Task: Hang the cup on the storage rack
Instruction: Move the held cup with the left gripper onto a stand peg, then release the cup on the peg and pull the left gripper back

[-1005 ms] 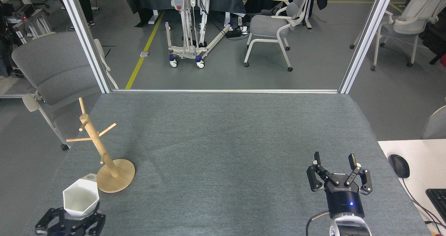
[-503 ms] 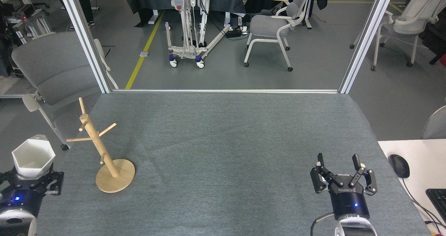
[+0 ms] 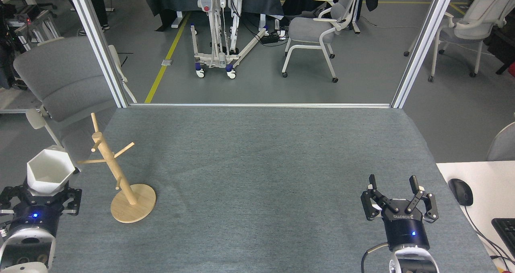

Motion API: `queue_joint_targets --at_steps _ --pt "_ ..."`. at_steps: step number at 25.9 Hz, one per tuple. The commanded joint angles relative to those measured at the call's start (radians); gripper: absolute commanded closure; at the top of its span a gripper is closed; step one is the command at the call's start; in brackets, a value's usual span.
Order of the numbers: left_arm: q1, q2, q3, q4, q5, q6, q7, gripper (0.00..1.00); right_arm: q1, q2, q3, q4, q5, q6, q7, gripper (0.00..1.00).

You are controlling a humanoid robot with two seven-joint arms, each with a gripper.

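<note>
A white faceted cup (image 3: pixel 49 172) with a hexagonal rim is held upright at the table's left edge, its mouth facing up. My left gripper (image 3: pixel 40 193) is shut on the cup from the near side. The cup's rim comes close to the tip of the nearest left-pointing peg of the storage rack (image 3: pixel 116 175), a light wooden mug tree on a round base. My right gripper (image 3: pixel 395 183) hovers open over the table's front right, nothing between its fingers.
The grey felt table (image 3: pixel 257 176) stretches between both arms. A grey chair (image 3: pixel 60 83) stands just behind the rack, off the table's left corner. A mouse (image 3: pixel 460 191) and a keyboard (image 3: pixel 506 229) lie on a white desk at right.
My left gripper lifted the cup off the table beside the rack base, swung it out left, and has now brought it up and right toward the rack's pegs. The right gripper drifted slightly right.
</note>
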Motion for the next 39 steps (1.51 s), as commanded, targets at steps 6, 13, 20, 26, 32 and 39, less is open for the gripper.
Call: queue_joint_targets --at_steps 6,13,20,26,32,39 --pt "0.004 -0.031 -0.02 0.0 -0.038 -0.002 0.009 1.0 -0.044 -0.003 0.006 0.031 0.0 0.0 0.0 0.01" --pt "0.01 -0.038 -0.049 -0.023 -0.066 -0.002 0.012 1.0 -0.056 -0.005 0.012 0.034 0.004 0.0 0.006 0.01" --pt "0.031 -0.04 -0.073 -0.024 -0.087 -0.001 0.013 1.0 -0.089 -0.003 0.012 0.072 0.004 0.002 0.03 0.01" --pt "0.033 -0.043 -0.092 -0.023 -0.1 -0.001 0.013 1.0 -0.09 -0.008 0.012 0.075 0.004 0.0 0.047 0.01" --pt "0.047 -0.048 -0.113 -0.018 -0.121 -0.001 0.012 1.0 -0.112 -0.005 0.015 0.075 0.004 -0.001 0.049 0.01" --pt "0.048 -0.069 -0.113 -0.015 -0.12 -0.002 0.023 0.03 -0.124 -0.003 0.015 0.075 0.004 -0.001 0.049 0.01"
